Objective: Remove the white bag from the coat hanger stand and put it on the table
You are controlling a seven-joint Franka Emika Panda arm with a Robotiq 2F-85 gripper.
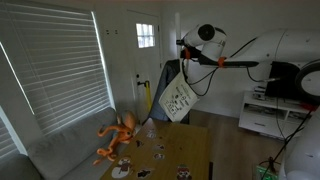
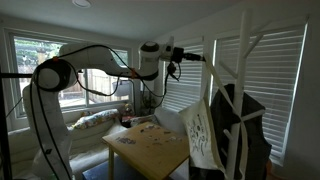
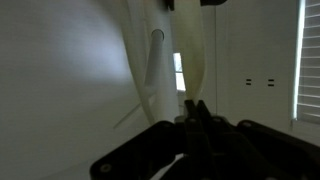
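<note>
White bag (image 2: 201,135) hangs beside coat hanger stand (image 2: 243,60); table (image 2: 155,152) near

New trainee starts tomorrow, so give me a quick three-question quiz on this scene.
1. True or false: the bag lies on the table.
2. What hangs on the stand beside the bag? A) dark jacket B) umbrella C) hat
3. Fill in: the orange toy lies on the ___.
Key: 1 false; 2 A; 3 sofa.
</note>
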